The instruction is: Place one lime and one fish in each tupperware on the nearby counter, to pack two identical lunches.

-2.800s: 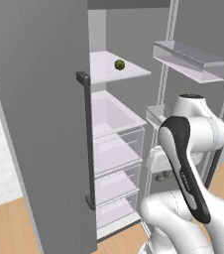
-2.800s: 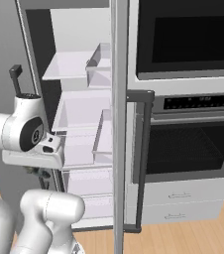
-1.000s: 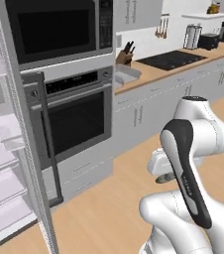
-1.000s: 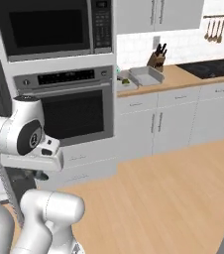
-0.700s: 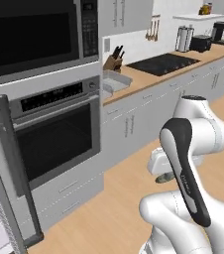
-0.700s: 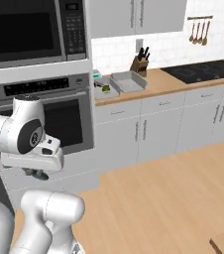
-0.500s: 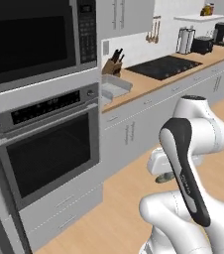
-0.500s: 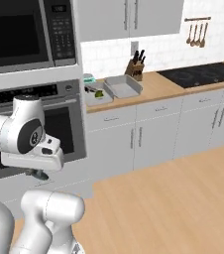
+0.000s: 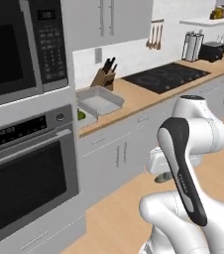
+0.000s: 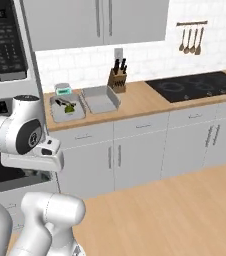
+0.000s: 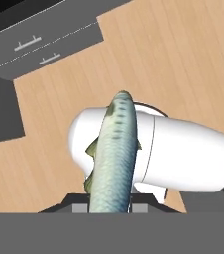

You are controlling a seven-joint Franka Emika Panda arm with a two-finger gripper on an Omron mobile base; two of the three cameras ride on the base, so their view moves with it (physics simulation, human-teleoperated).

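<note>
Holding: pale silvery fish (image 11: 113,158), pinched in gripper (image 11: 110,198) jaws.
Counter (image 10: 140,102): two tupperware (image 10: 101,100), one with a lime (image 10: 69,108).

Pale silvery-grey slender fish (image 11: 112,158): tail end cut off by hand view's bottom band, tool's fingertips hidden behind it. Left light-grey shallow tupperware tub (image 10: 68,116): contents too small to identify; half-hidden behind oven edge in left base view.

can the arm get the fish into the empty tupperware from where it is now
Probably not yet. The gripper is shut on the pale fish and tucked low beside the robot's body, over the floor. The empty tupperware sits on the counter across open floor, so the base likely has to drive closer first.
</note>
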